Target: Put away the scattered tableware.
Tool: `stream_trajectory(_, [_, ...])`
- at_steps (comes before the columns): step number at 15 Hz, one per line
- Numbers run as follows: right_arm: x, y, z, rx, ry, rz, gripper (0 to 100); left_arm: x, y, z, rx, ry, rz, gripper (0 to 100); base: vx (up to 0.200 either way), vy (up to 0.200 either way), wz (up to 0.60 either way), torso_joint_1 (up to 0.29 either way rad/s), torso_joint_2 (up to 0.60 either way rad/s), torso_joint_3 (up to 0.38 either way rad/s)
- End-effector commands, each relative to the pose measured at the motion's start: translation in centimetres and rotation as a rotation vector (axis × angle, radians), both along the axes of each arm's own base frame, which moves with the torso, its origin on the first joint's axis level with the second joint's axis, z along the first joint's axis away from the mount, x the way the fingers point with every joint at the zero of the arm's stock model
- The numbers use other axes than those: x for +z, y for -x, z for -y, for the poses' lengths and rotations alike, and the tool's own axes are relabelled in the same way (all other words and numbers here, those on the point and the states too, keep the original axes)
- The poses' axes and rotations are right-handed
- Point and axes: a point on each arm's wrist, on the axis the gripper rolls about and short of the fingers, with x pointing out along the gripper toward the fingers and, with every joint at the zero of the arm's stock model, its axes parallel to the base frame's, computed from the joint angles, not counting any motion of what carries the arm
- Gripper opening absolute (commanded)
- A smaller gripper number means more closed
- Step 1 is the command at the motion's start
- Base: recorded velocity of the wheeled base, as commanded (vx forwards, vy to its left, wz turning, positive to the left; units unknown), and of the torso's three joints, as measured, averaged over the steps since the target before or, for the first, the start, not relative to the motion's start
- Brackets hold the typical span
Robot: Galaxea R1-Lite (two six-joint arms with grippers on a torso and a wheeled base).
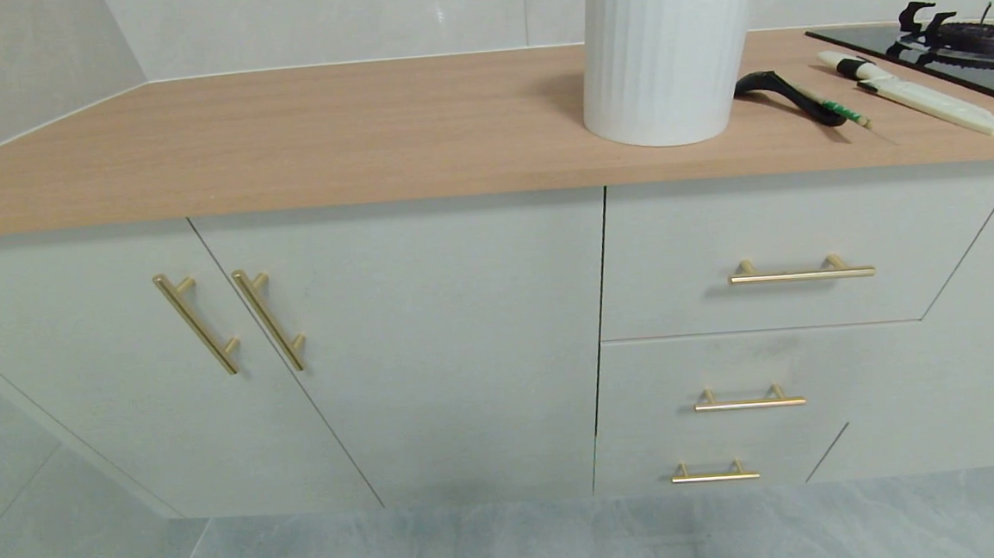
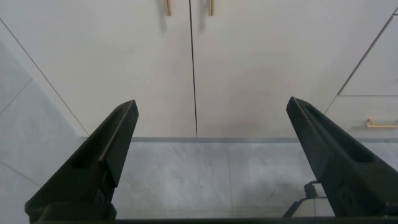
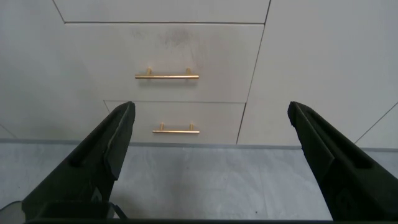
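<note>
The left gripper (image 2: 211, 104) and right gripper (image 3: 211, 106) are held wide open, empty, before the cabinet (image 1: 431, 335). A knife (image 1: 926, 97) and utensil (image 1: 788, 93) are seen on the counter (image 1: 281, 137).

No text, label, number or sign can be read on the countertop (image 1: 281, 137), cabinet doors (image 1: 432, 343) or drawers (image 1: 796, 235)

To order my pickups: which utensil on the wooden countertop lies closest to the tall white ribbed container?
The black curved utensil, right beside the container; the cream knife with a black band lies farther, by the stove.
</note>
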Motion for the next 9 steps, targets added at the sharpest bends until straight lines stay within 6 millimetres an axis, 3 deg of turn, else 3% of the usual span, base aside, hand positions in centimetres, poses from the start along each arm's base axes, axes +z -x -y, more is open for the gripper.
stream_trajectory(1, [0.1, -0.3, 0.0, -0.005, -0.008, -0.035, 100, 0.0, 0.0, 0.0, 0.001, -0.001, 0.000, 100, 0.000, 0.000, 0.00, 0.000, 0.00, 0.000])
stream_trajectory(6, [0.2, -0.3, 0.0, -0.008, -0.001, -0.038, 100, 0.0, 0.0, 0.0, 0.001, -0.001, 0.000, 100, 0.000, 0.000, 0.00, 0.000, 0.00, 0.000])
stream_trajectory(7, [1.5, 0.0, 0.0, 0.004, -0.009, 0.008, 100, 0.0, 0.0, 0.0, 0.001, 0.001, 0.000, 100, 0.000, 0.000, 0.00, 0.000, 0.00, 0.000])
stream_trajectory(8, [6.5, 0.6, 0.0, 0.069, -0.050, 0.098, 100, 0.0, 0.0, 0.0, 0.001, 0.001, 0.000, 100, 0.000, 0.000, 0.00, 0.000, 0.00, 0.000])
stream_trajectory(9, [7.2, 0.3, 0.0, 0.109, -0.066, 0.070, 100, 0.0, 0.0, 0.0, 0.001, 0.001, 0.000, 100, 0.000, 0.000, 0.00, 0.000, 0.00, 0.000])
